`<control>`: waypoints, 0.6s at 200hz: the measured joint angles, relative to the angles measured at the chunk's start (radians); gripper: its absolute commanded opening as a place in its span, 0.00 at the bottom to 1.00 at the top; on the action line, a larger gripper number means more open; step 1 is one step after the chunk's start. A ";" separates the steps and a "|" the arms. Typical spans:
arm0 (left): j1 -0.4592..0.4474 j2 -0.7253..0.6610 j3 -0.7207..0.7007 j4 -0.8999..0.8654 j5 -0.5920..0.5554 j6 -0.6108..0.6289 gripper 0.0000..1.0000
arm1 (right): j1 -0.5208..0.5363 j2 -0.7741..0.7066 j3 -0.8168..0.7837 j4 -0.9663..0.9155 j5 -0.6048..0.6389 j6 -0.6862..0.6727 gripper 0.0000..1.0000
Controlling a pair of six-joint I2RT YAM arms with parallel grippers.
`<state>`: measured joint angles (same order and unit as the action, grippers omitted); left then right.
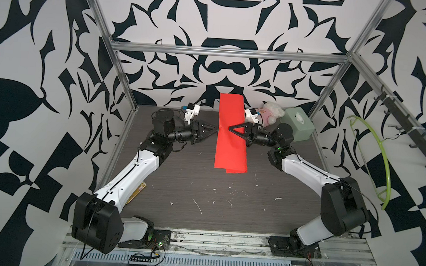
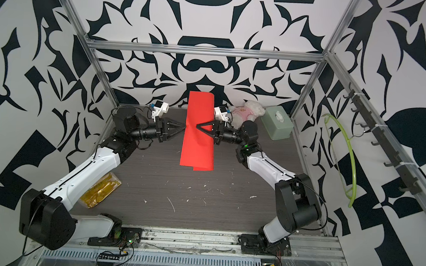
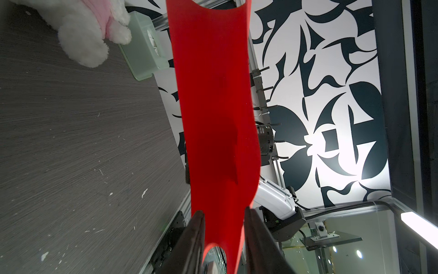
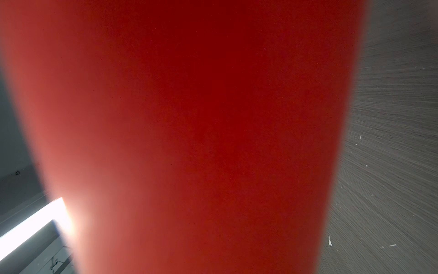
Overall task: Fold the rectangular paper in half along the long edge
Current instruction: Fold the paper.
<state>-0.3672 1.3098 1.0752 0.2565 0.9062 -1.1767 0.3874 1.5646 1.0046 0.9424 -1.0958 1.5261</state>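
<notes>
The paper (image 1: 231, 150) is up off the desk (image 1: 202, 202), held over its far middle as a long strip running from the back edge toward the front. It is doubled over on itself: in both top views a second layer peeks out under the near end. The left gripper (image 1: 216, 130) meets it from the left long side and the right gripper (image 1: 230, 129) from the right. Their tips face each other, close together at about mid-length, with a small pucker in the sheet between them. In the left wrist view the left fingers (image 3: 196, 227) stand part-way closed on the bowed, doubled paper (image 3: 213, 118), astride it without clamping it. In the top views the right gripper's upper finger lies over the sheet and the lower one is hidden. The right wrist view is filled by blurred paper (image 4: 201, 130), so I cannot tell whether that claw is pinching or spread. A bear (image 1: 272, 112) and a box (image 1: 298, 124) sit just beside each other in the desk's far right corner. A gold packet (image 2: 100, 190) lies at the left edge, partly under the left arm.
</notes>
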 measured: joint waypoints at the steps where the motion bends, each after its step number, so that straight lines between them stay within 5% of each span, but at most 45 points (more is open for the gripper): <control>1: 0.000 0.000 0.000 -0.001 0.000 0.000 0.35 | 0.000 0.000 0.000 0.000 0.000 0.000 0.48; 120: -0.014 -0.039 0.002 -0.008 0.012 0.017 0.37 | -0.001 -0.029 0.000 -0.020 0.000 -0.011 0.48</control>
<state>-0.3817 1.2705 1.0767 0.2489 0.9184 -1.1595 0.3862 1.5352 1.0050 0.9226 -1.0962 1.5154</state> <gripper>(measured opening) 0.371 0.482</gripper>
